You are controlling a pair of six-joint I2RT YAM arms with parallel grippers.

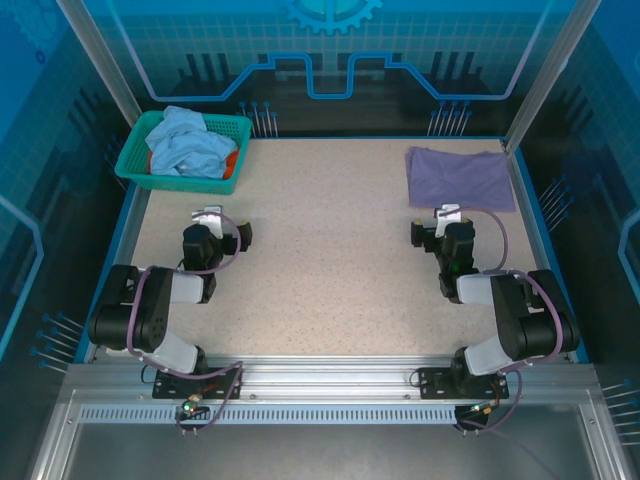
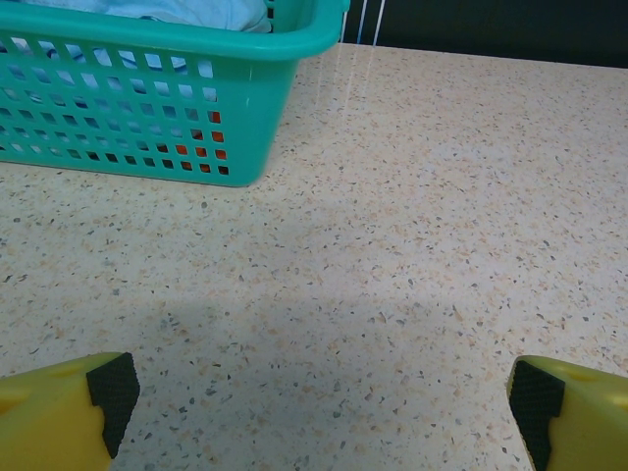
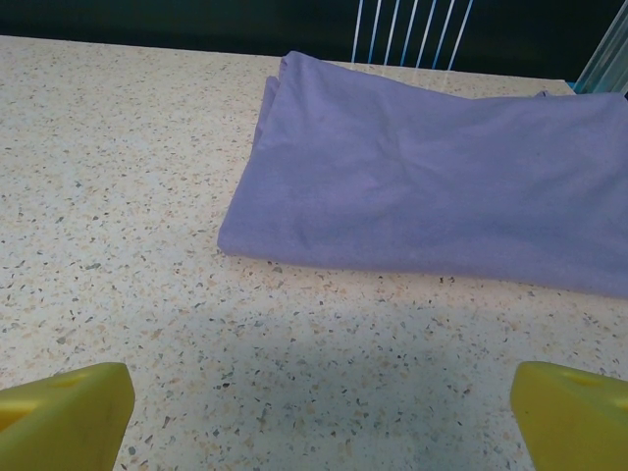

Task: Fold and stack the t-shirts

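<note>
Purple t-shirt (image 1: 460, 178) on speckled table (image 1: 330, 250) w/ blue walls (image 1: 330, 60)

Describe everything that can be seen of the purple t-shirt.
The purple t-shirt is soft, matte lavender cloth, folded into a flat rectangle, with layered edges showing at its left side. A few shallow creases cross its top. It lies near the far right corner of the speckled table and rests on it alone. No lettering shows.

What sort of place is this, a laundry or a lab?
Probably a robot test cell: a left arm and right arm bolted to a speckled table, blue printed walls around it, a teal basket of shirts.
</note>
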